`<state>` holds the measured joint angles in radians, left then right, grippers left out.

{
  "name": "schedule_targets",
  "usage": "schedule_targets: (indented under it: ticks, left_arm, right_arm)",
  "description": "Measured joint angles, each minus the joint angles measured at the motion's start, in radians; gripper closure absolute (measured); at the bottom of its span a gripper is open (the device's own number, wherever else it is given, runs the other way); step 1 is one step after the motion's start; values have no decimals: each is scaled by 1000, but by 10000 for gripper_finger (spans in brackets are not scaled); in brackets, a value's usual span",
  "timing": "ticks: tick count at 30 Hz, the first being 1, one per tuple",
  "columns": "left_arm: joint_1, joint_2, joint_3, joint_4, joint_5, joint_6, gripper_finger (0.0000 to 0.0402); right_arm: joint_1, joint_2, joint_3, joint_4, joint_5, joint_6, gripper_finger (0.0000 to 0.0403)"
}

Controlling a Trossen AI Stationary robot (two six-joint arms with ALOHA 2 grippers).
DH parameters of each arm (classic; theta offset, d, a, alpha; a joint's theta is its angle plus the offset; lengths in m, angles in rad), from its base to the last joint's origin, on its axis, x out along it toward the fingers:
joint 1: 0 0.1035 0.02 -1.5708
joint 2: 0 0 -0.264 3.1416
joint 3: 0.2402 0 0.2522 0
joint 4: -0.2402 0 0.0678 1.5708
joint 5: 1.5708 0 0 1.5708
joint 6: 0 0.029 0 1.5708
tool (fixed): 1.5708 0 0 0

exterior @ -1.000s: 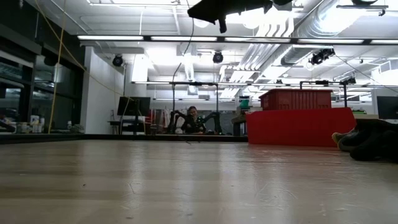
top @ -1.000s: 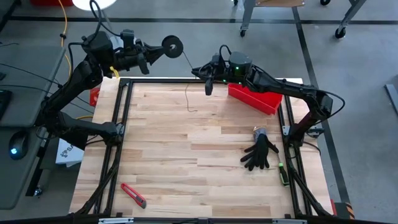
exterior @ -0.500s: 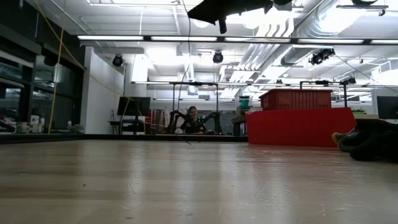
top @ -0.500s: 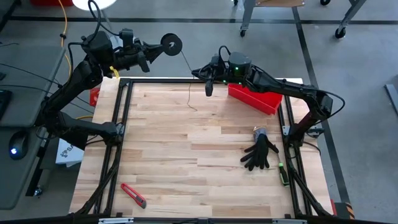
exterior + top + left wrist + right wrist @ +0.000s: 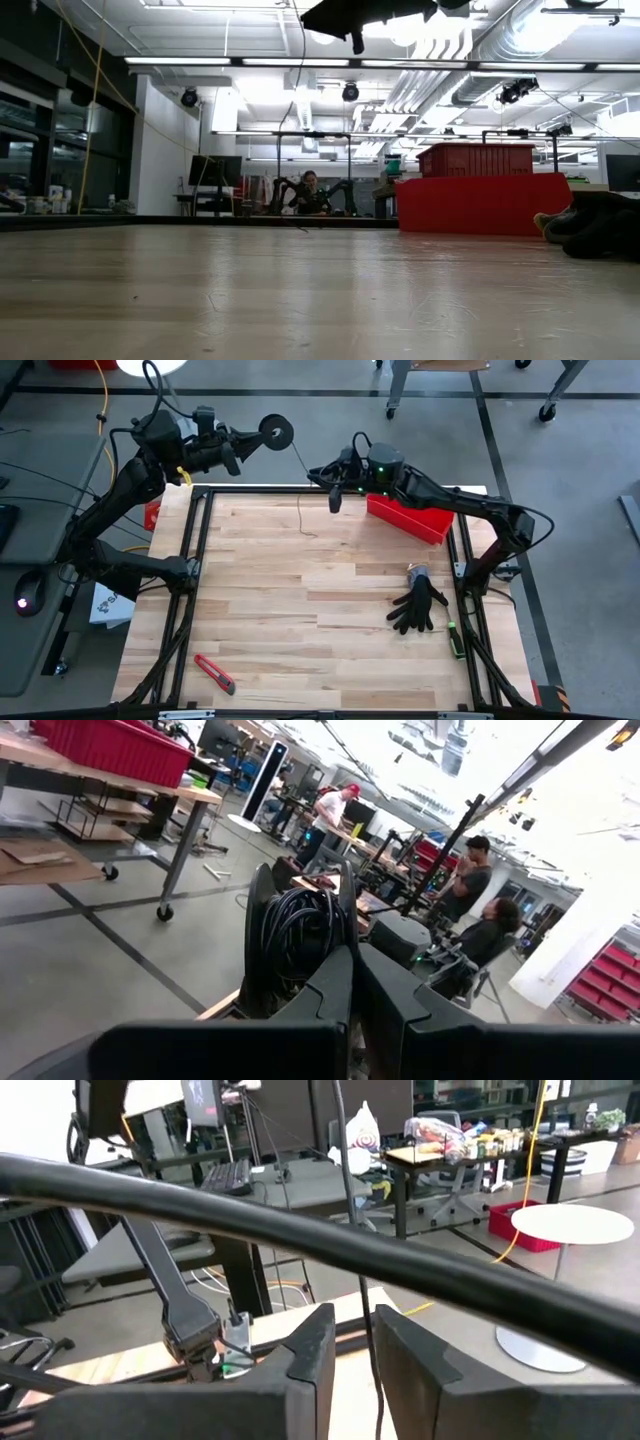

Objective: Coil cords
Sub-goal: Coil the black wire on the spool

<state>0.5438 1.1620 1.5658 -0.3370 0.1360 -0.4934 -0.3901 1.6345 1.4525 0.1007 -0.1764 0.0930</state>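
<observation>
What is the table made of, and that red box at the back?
The table looks like wood: pale planks with visible grain and seams, a smooth matte finish, in a dark frame. The red box is probably plastic: one solid, even red with straight moulded walls, though nothing here settles that for certain.

Robotics lab, exposed ceiling ducts (image 5: 480, 40), red bins (image 5: 480, 160), workbenches (image 5: 110, 780), seated person (image 5: 310, 192)

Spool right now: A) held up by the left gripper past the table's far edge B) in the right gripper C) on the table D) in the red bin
A: high view shows the spool in the shut left gripper, beyond the table.
</observation>
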Motion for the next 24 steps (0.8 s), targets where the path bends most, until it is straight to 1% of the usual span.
schedule_targets:
  ticks: [6, 14, 20, 24]
  left_arm:
    - [0, 2, 0, 15, 4, -3, 397]
    - [0, 2, 0, 29, 4, -2, 397]
    - [0, 2, 0, 21, 9, -2, 397]
    - [0, 1, 0, 21, 12, -2, 397]
  right_arm:
    - [0, 27, -1, 38, 0, 8, 336]
    - [0, 35, -1, 45, 8, -15, 337]
    - [0, 33, -1, 43, 7, 2, 366]
    - [0, 24, -1, 44, 7, -3, 367]
